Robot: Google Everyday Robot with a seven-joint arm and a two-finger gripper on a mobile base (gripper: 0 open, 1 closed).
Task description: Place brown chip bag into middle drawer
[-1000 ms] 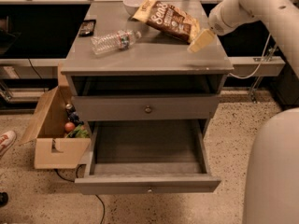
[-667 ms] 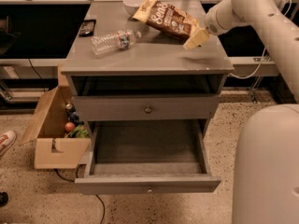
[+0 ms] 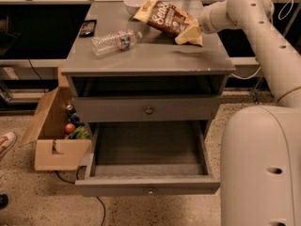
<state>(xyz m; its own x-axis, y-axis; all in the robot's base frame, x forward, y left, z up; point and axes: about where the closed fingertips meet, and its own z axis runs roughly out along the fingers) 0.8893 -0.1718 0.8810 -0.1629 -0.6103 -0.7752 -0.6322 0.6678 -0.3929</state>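
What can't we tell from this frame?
Camera view:
- hand at the right end of the brown chip bag: tip in front of the bag, grip unclear.
- white bowl: right side hidden behind the bag.
- dark flat object, back left of cabinet top: too small to identify.
- cardboard box: contents partly hidden by its walls.

Brown chip bag (image 3: 165, 20): crinkly, dark brown, tan edges, white lettering, tilted over cabinet top's back right, right end at gripper (image 3: 197, 30). Middle drawer (image 3: 117, 189): grey, small round knob, pulled open.
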